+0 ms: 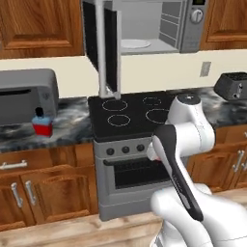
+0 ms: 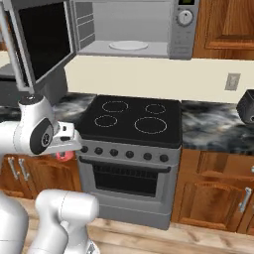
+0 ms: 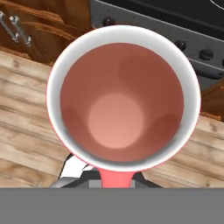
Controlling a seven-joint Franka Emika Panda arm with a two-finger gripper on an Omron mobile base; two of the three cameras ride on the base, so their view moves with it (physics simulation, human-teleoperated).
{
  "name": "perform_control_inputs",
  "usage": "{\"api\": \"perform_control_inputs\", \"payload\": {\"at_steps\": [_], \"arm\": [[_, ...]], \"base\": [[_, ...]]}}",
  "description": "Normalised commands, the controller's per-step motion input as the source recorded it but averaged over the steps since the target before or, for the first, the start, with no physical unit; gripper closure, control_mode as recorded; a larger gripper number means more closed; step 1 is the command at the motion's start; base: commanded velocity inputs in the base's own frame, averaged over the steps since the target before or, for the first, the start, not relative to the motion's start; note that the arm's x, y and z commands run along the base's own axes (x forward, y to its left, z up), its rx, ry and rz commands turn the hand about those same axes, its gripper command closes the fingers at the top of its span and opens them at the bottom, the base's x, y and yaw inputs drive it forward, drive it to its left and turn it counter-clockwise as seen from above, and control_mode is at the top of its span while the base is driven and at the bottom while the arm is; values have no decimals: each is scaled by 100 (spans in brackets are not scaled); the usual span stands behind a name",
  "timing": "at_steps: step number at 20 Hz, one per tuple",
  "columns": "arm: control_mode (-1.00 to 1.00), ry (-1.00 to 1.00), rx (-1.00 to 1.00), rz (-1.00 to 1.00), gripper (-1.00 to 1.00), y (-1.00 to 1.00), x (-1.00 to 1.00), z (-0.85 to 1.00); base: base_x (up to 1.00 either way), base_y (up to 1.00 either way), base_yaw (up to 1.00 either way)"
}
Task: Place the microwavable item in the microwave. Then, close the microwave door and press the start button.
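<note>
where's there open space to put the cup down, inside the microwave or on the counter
Inside the microwave, the white round plate and grey floor around it lie bare, reachable past the swung-open microwave door. The stove top is bare too. The counter left of the stove is tighter: the red-and-blue bottle stands against a grey box appliance. The gripper holds the cup.

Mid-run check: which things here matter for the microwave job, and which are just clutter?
Job:
- red-pink cup, held in the shut gripper, low by the stove front
- microwave, empty white plate inside
- microwave door, swung open

Clutter:
- stove
- red-and-blue bottle
- grey box appliance
- toaster
</note>
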Motion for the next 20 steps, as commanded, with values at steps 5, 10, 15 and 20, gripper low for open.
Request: {"api": "perform_control_inputs", "payload": {"at_steps": [5,10,15,20], "arm": [[100,0,0,0,100,0,0,0],[100,0,0,0,100,0,0,0],[100,0,0,0,100,0,0,0],[100,0,0,0,100,0,0,0]], "base": [[99,-85,22],[100,-38,19],[21,-10,3],[46,1,-7]]}}
